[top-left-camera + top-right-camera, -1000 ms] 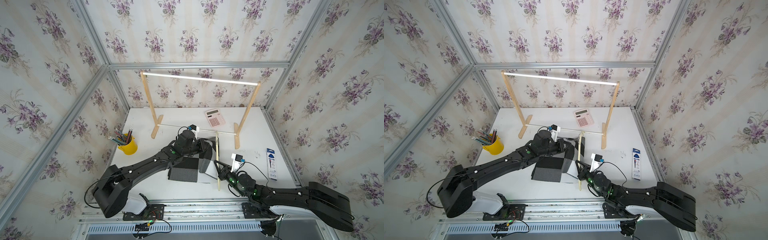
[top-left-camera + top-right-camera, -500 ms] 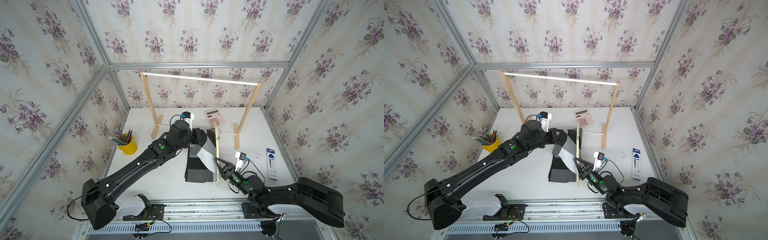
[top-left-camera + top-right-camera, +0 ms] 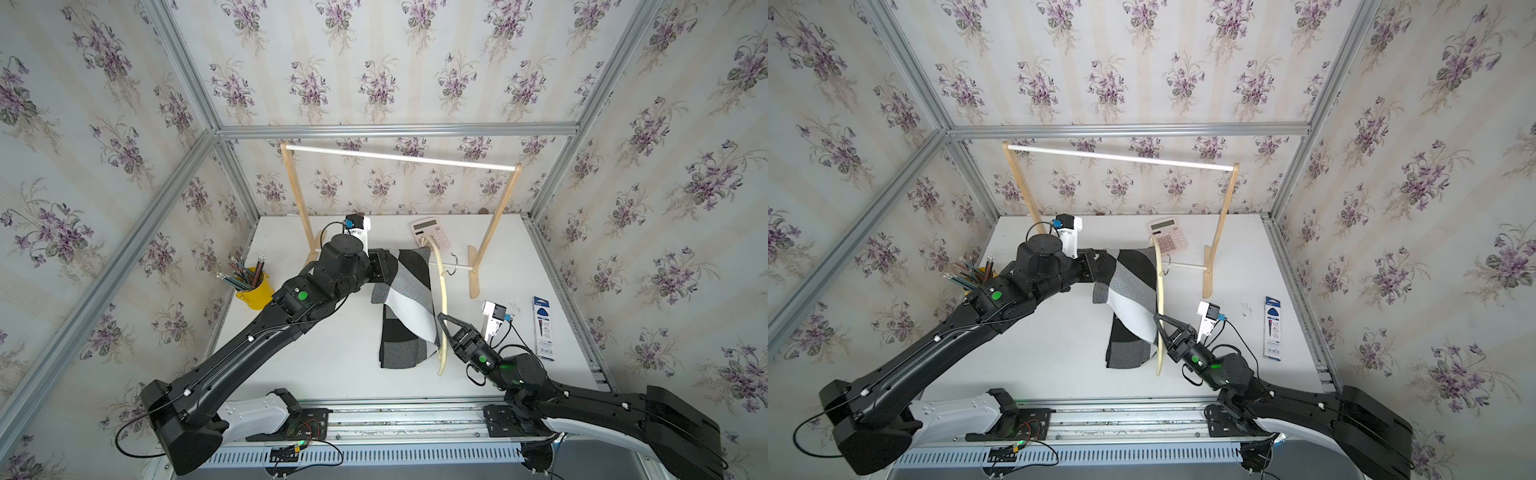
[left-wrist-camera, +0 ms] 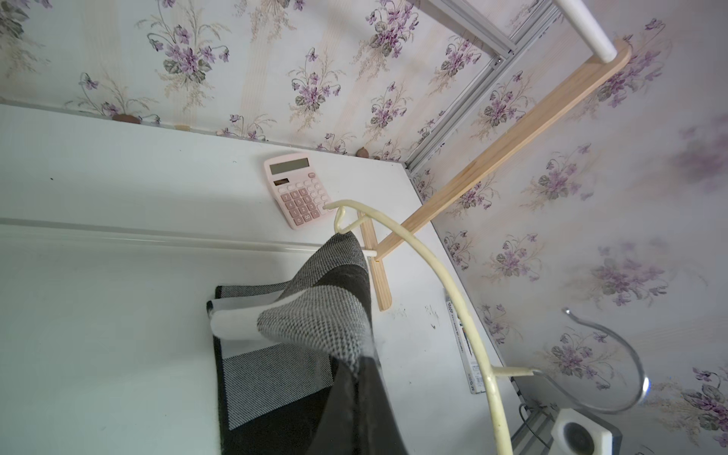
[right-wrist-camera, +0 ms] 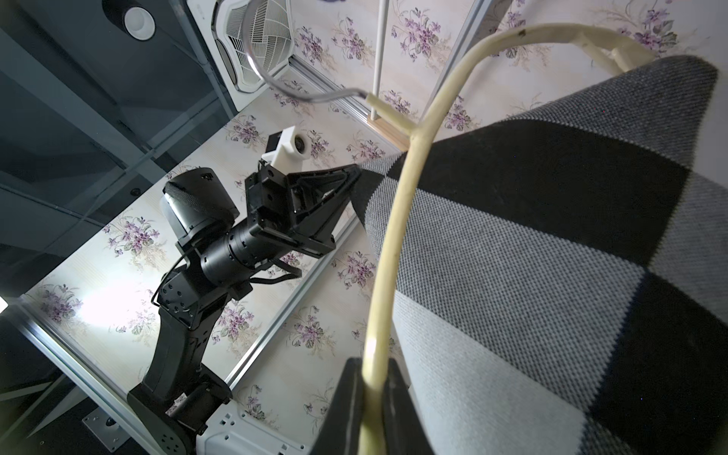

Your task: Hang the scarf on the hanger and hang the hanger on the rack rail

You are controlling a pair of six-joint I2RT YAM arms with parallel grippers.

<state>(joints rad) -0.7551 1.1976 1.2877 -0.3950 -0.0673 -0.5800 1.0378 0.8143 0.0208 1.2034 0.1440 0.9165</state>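
The scarf (image 3: pixel 409 307) (image 3: pixel 1129 299), in black, white and grey checks, hangs from my left gripper (image 3: pixel 388 270) (image 3: pixel 1100 262), which is shut on its upper end above the table's middle. Its lower end lies folded on the table. My right gripper (image 3: pixel 442 322) (image 3: pixel 1158 320) is shut on the arched arm of the cream hanger (image 3: pixel 444 291) (image 3: pixel 1160 291), holding it on edge right beside the scarf. In the right wrist view the hanger (image 5: pixel 398 220) crosses in front of the scarf (image 5: pixel 551 256). I cannot tell whether the cloth passes over the lower bar. The hanger's metal hook (image 3: pixel 453 266) points right.
A wooden rack with a white rod (image 3: pixel 399 160) stands at the back. A pink calculator (image 3: pixel 432 237) lies just behind the hanger's far tip. A yellow cup of pencils (image 3: pixel 253 286) stands at the left. A blue packet (image 3: pixel 542 328) lies at the right.
My left gripper has risen and moved toward the back with the scarf, which has stretched from a flat heap into a hanging strip. The right gripper has tipped the hanger up beside it.
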